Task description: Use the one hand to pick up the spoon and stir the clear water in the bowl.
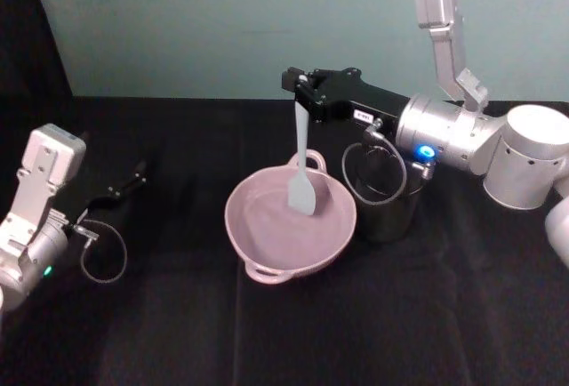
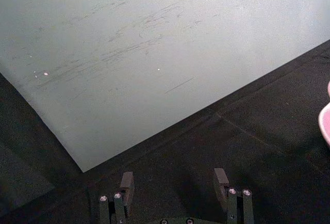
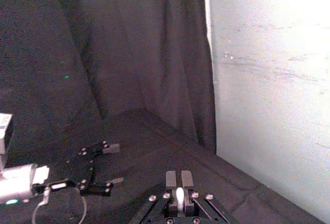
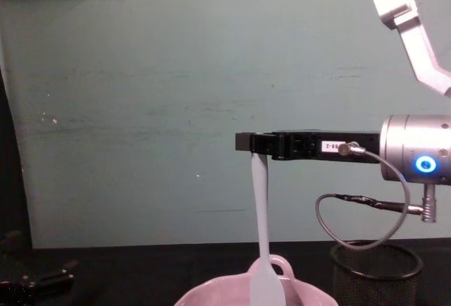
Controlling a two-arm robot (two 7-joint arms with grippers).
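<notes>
My right gripper [image 1: 299, 84] is shut on the top end of the white spoon [image 1: 300, 150], which hangs straight down from it. The paddle head sits low inside the pink bowl [image 1: 242, 237] at the table's middle. Seen from the chest, the right gripper [image 4: 246, 142] is well above the bowl [image 4: 208, 293] and the spoon [image 4: 261, 214] shows in front of its far rim. The spoon's handle tip [image 3: 179, 196] shows between the closed fingers. The clear water is too faint to make out, so contact with it cannot be told. My left gripper [image 2: 174, 182] rests open at the table's left.
A black wire-mesh cup [image 1: 388, 201] stands just right of the bowl, under the right wrist and its grey cable. A pale green wall lies behind the black-clothed table. The left gripper [image 1: 133, 178] is parked far left; open cloth lies in front of the bowl.
</notes>
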